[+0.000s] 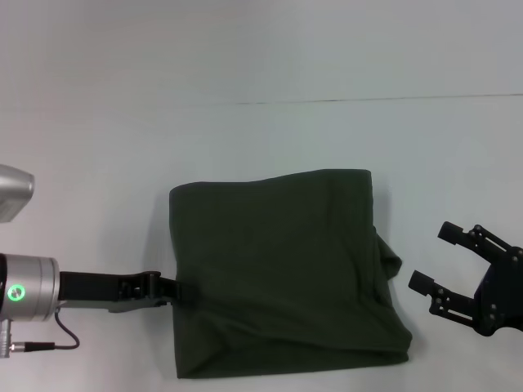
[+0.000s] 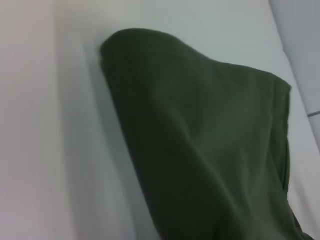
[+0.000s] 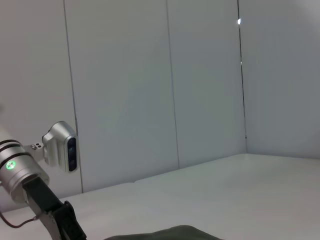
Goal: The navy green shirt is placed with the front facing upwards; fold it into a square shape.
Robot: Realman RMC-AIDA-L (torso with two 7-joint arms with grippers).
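Note:
The navy green shirt (image 1: 278, 269) lies folded into a rough square on the white table (image 1: 261, 139), plain side up, with no lettering or collar showing. A loose bulge of cloth sticks out at its right edge. My left gripper (image 1: 181, 287) is at the shirt's left edge, low over the table, with its fingers closed on the cloth. In the left wrist view the shirt (image 2: 210, 150) rises toward the camera. My right gripper (image 1: 433, 256) is open and empty, just right of the shirt. A strip of the shirt (image 3: 170, 234) also shows in the right wrist view.
A seam line (image 1: 343, 100) crosses the table behind the shirt. The right wrist view shows grey wall panels (image 3: 200, 90) and my left arm (image 3: 50, 205) with its wrist camera.

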